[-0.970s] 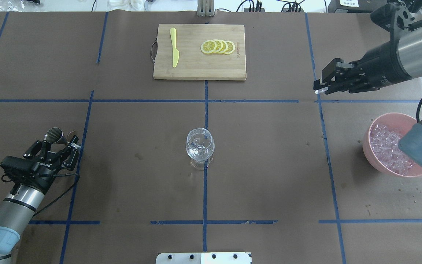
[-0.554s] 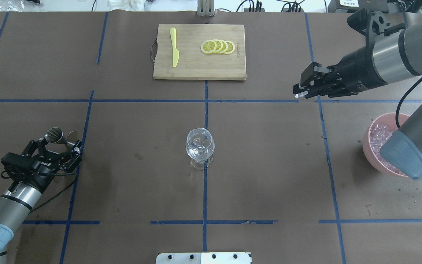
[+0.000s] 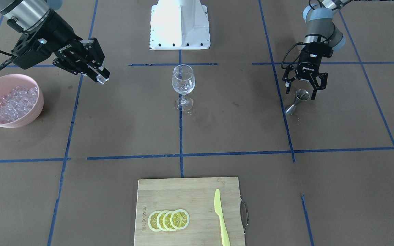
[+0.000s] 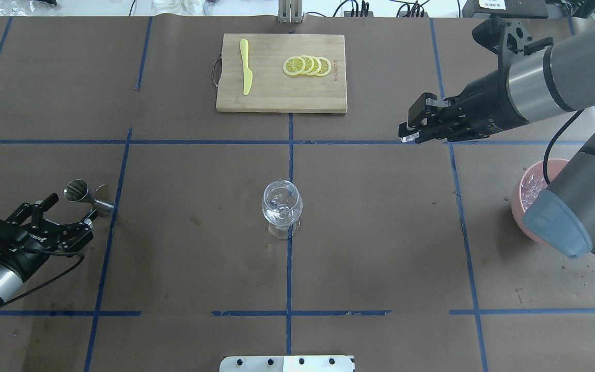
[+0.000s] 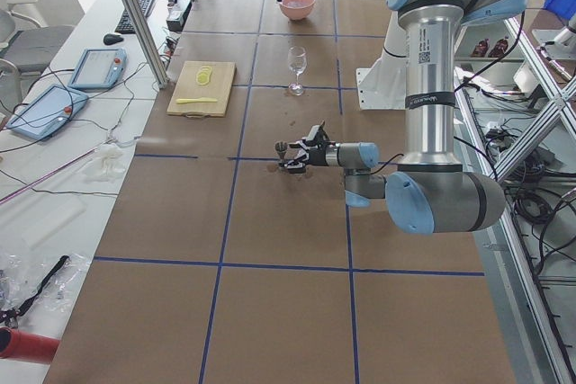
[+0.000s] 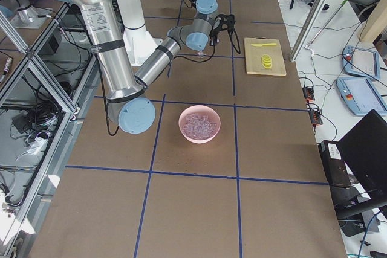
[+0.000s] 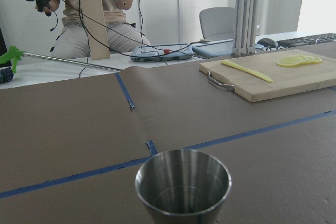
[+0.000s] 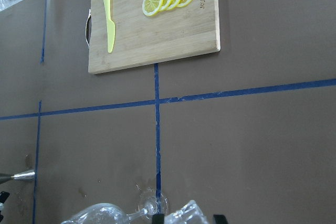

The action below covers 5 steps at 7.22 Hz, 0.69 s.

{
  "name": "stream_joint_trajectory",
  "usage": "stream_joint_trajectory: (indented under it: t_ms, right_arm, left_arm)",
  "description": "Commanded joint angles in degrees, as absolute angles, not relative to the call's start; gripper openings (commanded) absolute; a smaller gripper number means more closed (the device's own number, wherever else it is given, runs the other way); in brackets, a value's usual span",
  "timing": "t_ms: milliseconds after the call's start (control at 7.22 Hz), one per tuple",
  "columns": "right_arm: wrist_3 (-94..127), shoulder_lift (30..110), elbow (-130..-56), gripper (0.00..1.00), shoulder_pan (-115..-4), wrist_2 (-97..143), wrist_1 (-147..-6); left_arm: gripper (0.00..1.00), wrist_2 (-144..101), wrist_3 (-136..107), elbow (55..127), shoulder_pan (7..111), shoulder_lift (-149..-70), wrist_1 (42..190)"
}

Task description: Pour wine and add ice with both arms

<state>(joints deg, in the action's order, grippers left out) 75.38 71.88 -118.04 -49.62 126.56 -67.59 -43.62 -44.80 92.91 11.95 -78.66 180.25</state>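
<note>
My right gripper [image 4: 410, 135] [image 3: 101, 78] hangs above the table, right of and beyond the wine glass [image 4: 282, 204] [image 3: 183, 80], shut on one clear ice cube [image 4: 407, 138] [image 3: 102, 80] [image 8: 186, 214]. More ice [image 3: 14, 101] [image 6: 199, 122] fills the pink bowl [image 3: 29, 118] [image 4: 517, 204] at the right, partly hidden by the right arm overhead. My left gripper [image 4: 70, 211] [image 3: 301, 89] stands open and empty, just short of the steel jigger [image 4: 83, 195] [image 3: 297, 100] [image 7: 182, 184]. The glass holds a few clear pieces. Wine is out of view.
A bamboo cutting board [image 4: 277, 93] [image 3: 186, 191] lies at the far middle, with several lemon slices [image 4: 307, 66] and a yellow knife [image 4: 246, 67] on it. The white robot base [image 3: 180, 24] stands at the near edge. Blue tape lines cross the brown table cover.
The right gripper has carried the ice cube leftward, away from the bowl. The left gripper has drawn back from around the jigger, which stays upright in place.
</note>
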Motion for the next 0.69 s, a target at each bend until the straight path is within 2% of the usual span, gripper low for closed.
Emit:
stream_joint_trajectory:
  t_ms: [0, 139, 554]
  right_arm:
    - [75.4, 70.5, -117.8, 0.0, -47.1, 124.4, -67.8]
    - [75.4, 70.5, -117.8, 0.0, -46.3, 123.8, -67.8]
    - [75.4, 70.5, -117.7, 0.0, -45.3, 122.9, -68.0]
  left_arm:
    - [1.0, -50.2, -46.1, 96.4, 12.0, -73.2, 178.8]
    - [1.0, -55.0, -49.4, 96.7, 12.0, -71.3, 178.7]
    - [1.0, -69.4, -55.1, 105.5, 12.0, -64.3, 178.4]
